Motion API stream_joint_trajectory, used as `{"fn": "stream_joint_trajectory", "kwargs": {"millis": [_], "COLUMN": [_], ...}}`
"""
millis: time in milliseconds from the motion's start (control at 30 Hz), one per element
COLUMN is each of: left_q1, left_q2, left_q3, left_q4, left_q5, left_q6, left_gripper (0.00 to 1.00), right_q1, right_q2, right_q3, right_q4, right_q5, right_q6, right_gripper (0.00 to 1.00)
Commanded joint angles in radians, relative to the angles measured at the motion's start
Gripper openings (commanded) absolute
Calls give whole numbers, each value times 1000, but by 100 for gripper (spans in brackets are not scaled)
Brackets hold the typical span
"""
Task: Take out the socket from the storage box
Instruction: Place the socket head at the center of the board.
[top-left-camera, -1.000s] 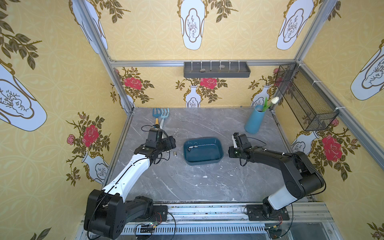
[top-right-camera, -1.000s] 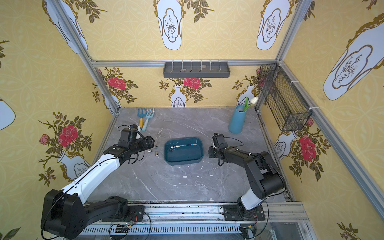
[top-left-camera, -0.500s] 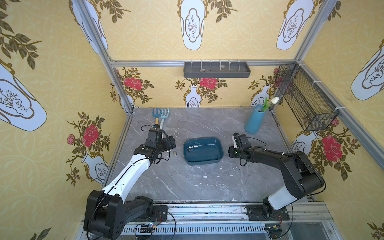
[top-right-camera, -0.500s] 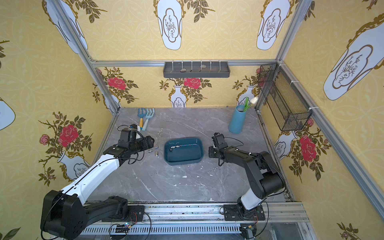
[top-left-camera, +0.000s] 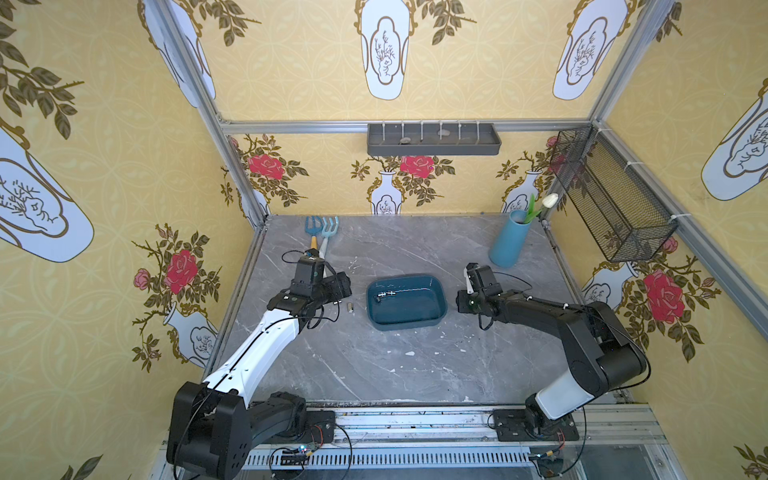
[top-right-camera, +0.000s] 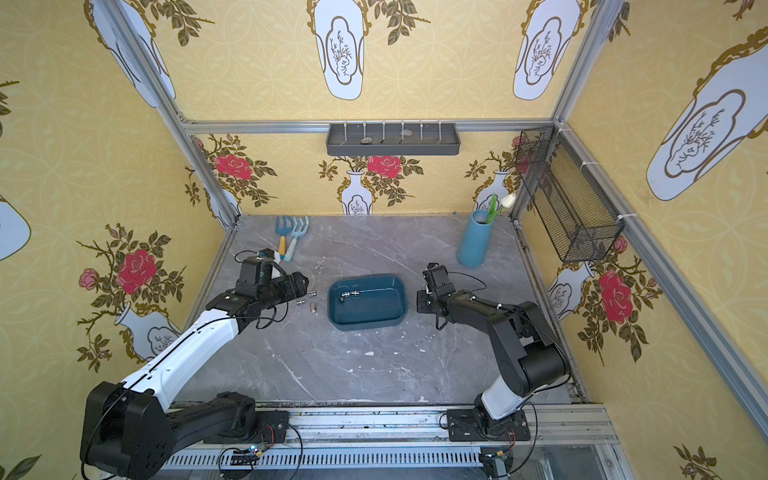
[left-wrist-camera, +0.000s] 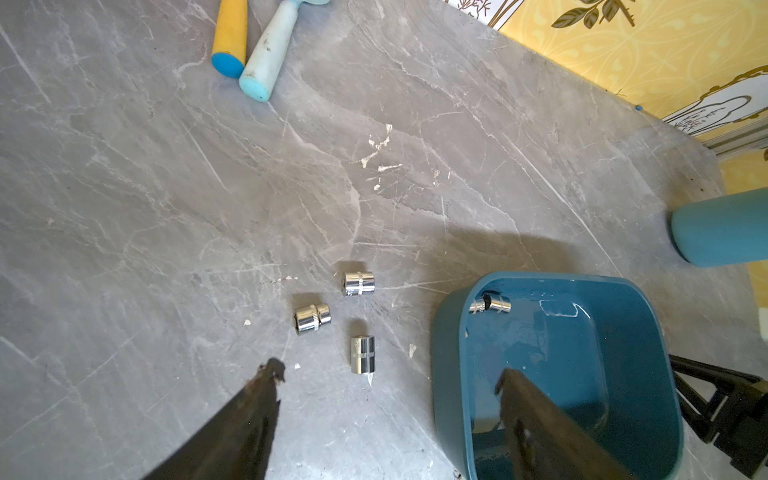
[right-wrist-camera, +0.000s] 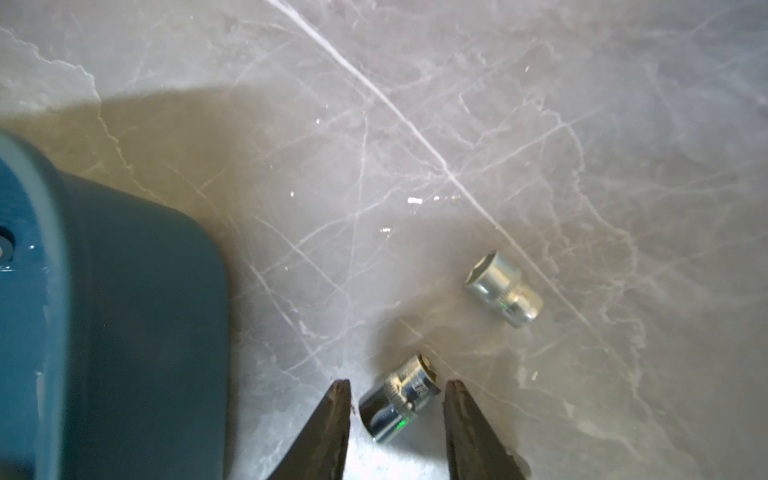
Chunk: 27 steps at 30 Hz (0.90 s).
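Lift your right gripper, jaws parted around the small chrome socket on the grey marble tabletop, straight up without nudging it; your left gripper hangs wide open.

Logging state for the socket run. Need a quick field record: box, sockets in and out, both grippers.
storage box: mid-table, upright, between the arms
socket in box: at least one, in a corner
left-side sockets: three lying on the table beside the box
right-side sockets: two on the table beside the box
left gripper: open, holding nothing
right gripper: jaws partly open, either side of one right-side socket that lies on the table; no clamp visible
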Motion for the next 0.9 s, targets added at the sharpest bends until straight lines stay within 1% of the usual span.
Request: {"fn": "stream_joint_trajectory", "kwargs": {"millis": [0, 200, 367, 467, 633, 867], "left_q1": [0, 0, -1, -11, -70, -227], "left_q2": [-2, 2, 6, 17, 45, 136], "left_q3": [-8, 2, 34, 68, 132, 202], "left_q4": [20, 23, 20, 5, -26, -32], "left_q5": [2, 11, 51, 70, 64, 32], "left_q6": [-2, -6, -5, -2, -1, -35], "left_gripper": [87, 87, 87, 86, 86, 85], "right_q1": [9, 14, 20, 25, 29, 32], "right_q2": [-11, -92, -180, -229, -301, -391], "right_q3": [18, 18, 30, 40, 54, 36], "right_q4": [-41, -95, -139, -160, -185, -194], "right_q5": [43, 67, 47, 25, -20, -70], "right_q6": [-18, -19, -11, -2, 19, 54], "right_gripper": [43, 44, 46, 49, 54, 65]}}
